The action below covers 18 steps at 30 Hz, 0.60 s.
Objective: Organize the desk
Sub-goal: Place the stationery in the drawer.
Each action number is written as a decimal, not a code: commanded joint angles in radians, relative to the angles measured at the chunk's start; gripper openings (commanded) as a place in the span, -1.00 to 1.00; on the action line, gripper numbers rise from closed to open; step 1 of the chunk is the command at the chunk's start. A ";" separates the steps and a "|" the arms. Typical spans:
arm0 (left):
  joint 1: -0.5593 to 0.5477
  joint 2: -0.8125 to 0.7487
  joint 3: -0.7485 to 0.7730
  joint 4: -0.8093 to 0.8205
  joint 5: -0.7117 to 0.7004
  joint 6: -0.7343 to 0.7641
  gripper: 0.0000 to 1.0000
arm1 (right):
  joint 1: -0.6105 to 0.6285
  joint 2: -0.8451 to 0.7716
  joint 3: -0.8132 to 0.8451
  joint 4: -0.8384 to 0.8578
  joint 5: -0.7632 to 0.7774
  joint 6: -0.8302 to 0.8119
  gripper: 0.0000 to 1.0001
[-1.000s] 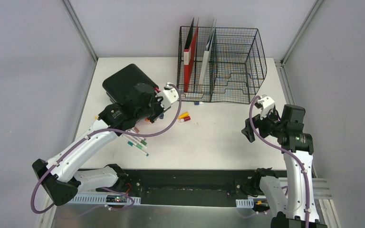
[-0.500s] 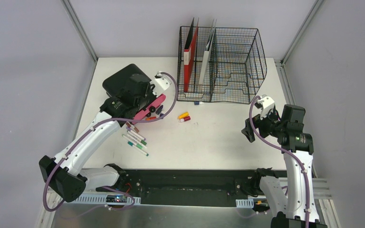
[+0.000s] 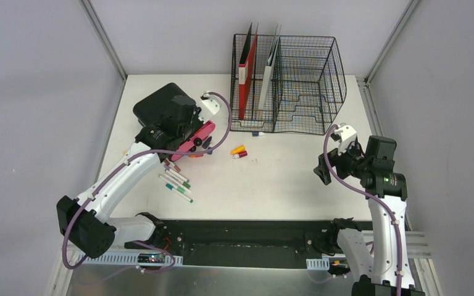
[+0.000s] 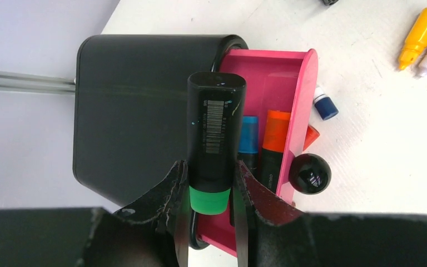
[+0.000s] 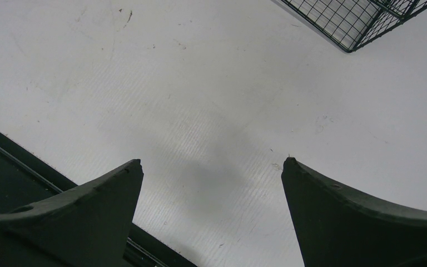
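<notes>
Black marker [image 4: 216, 128] sits clamped in the left fingers [image 4: 173, 189] at the pink tray [image 4: 275, 75]; right fingers [image 5: 89, 211] gape, empty, above the worktop [image 5: 211, 111].

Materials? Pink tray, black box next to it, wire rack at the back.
Pink tray: probably moulded plastic, matte; uniform colour, thin walls with rounded corners.
Black box: looks like plastic too, satin; soft sheen along its rounded edge. Coated metal can't be ruled out.
Wire rack: thin welded wire grid, likely steel with a black coating; you can see through it.
</notes>
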 commanded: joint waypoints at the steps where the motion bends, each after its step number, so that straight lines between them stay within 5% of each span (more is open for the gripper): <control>1: 0.011 0.000 -0.021 0.059 -0.041 -0.002 -0.78 | 0.004 -0.009 -0.011 0.016 -0.019 -0.021 0.98; 6: 0.015 0.000 -0.049 0.078 -0.067 -0.014 -0.53 | 0.004 -0.012 -0.011 0.015 -0.019 -0.022 0.98; 13: 0.017 -0.009 -0.044 0.079 -0.086 -0.049 0.26 | 0.004 -0.012 -0.011 0.014 -0.021 -0.022 0.98; 18: 0.017 -0.052 -0.020 0.046 -0.043 -0.093 0.54 | 0.004 -0.009 -0.011 0.016 -0.022 -0.021 0.98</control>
